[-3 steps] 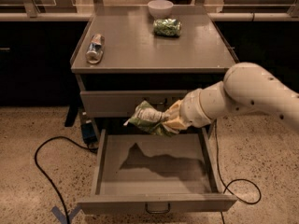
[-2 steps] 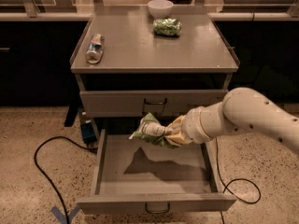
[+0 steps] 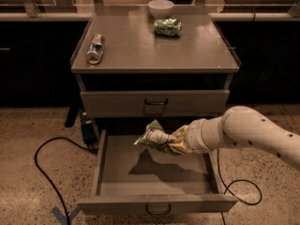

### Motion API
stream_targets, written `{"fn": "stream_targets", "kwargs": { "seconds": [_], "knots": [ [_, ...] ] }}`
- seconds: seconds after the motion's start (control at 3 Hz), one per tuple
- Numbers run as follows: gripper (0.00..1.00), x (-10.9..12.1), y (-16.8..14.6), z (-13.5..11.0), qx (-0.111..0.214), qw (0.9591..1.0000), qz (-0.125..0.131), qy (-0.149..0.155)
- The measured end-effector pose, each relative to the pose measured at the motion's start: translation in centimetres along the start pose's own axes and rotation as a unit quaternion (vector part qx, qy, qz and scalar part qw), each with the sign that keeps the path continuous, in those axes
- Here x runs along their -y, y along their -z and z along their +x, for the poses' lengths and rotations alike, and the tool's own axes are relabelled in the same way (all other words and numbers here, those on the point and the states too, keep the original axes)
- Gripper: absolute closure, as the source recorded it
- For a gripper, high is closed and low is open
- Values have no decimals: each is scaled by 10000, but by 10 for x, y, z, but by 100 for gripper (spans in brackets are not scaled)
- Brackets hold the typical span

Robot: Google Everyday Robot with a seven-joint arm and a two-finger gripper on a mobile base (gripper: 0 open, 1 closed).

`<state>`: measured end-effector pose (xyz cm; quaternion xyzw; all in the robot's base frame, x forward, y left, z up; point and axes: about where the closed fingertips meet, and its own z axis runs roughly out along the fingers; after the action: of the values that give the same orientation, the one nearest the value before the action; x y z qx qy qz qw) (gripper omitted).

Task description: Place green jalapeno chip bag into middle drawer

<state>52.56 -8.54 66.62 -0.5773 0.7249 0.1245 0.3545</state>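
Middle drawer (image 3: 154, 184): pulled fully out, its floor bare apart from the bag's shadow. Nothing in it blocks the drop.
Arm (image 3: 253, 135): reaches in from 3 o'clock, above the drawer's right wall. My judgement is that it should come lower without brushing that wall.
Green jalapeno chip bag (image 3: 153, 137): held in the air over the drawer's back half, toward 12 o'clock of the drawer floor. It sits just below the shut drawer front and touches nothing beneath it.
Pincer (image 3: 177, 143): clamped on the bag's right end, with the crumpled foil sticking out toward 9 o'clock.
Step in hand: lowering and letting go. To do it well, bring the bag close to the floor near the middle before opening, so the light foil does not flutter over a wall. Then draw back toward 3 o'clock, clear of the front above.
Surface (image 3: 140, 50): the cabinet top, at 12 o'clock of the view, out of the arm's way.
Upper drawer (image 3: 117, 103): shut. Its handle is just above the bag and is the nearest thing to snag on a lift.
Cables (image 3: 42, 172): loops on the floor at 8 and 4 o'clock, outside the drawer.
Bowl (image 3: 161, 7): white, at the surface's far edge.
Small dark green bag (image 3: 167, 27): just in front of the bowl, not the task's bag.
Can (image 3: 95, 48): lies on its side at 10 o'clock.
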Motion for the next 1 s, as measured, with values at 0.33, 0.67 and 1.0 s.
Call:
{"fn": "stream_targets", "kwargs": {
  "seconds": [0.33, 0.67, 1.0],
  "knots": [
    [100, -7, -12, 12, 50, 9999, -44, -138],
    [100, -27, -44, 49, 21, 9993, -56, -377],
    [100, -47, -88, 98, -21, 9979, 49, -650]
  ]
}}
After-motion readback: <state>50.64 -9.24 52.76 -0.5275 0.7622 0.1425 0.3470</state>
